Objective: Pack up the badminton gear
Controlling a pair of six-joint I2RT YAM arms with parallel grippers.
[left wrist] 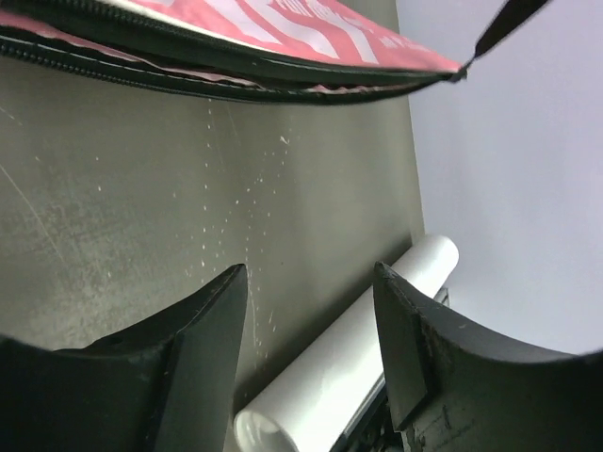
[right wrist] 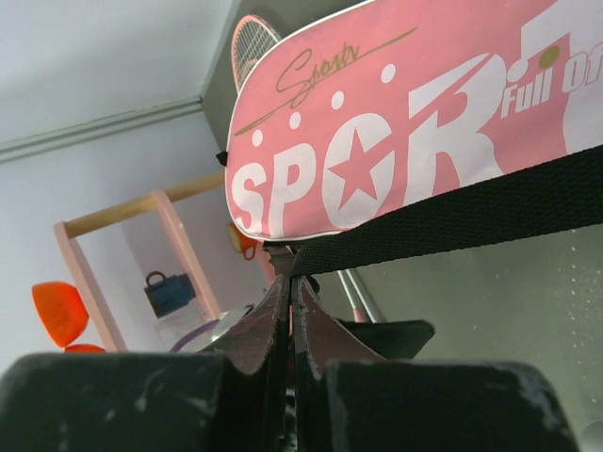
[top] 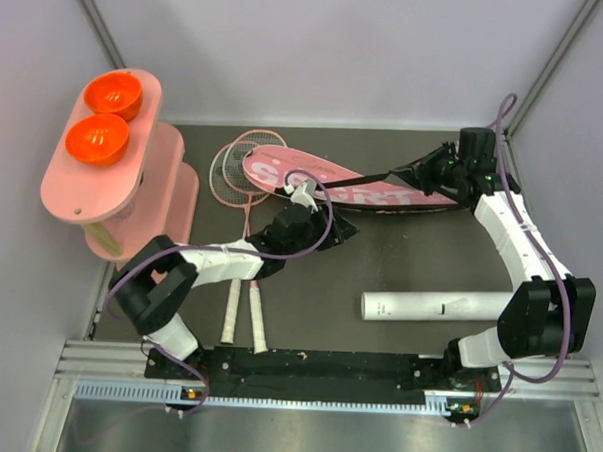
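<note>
The pink bag (top: pixel 284 170) is lying across the back of the table (top: pixel 319 287). Its black strap (right wrist: pixel 471 221) is running taut to the right gripper (right wrist: pixel 290 282) — those fingers are pinching it. The white tube (top: pixel 438 307) is lying at the front right, well apart. The two rackets (top: pixel 232 173) are lying by the bag's rounded end. The left gripper (left wrist: pixel 311 278) is hovering beside the zipper edge, jaws spread — holding nothing.

Overhead view looking down, both wrist views low, close, sharing bag (top: pixel 284 168)
</note>
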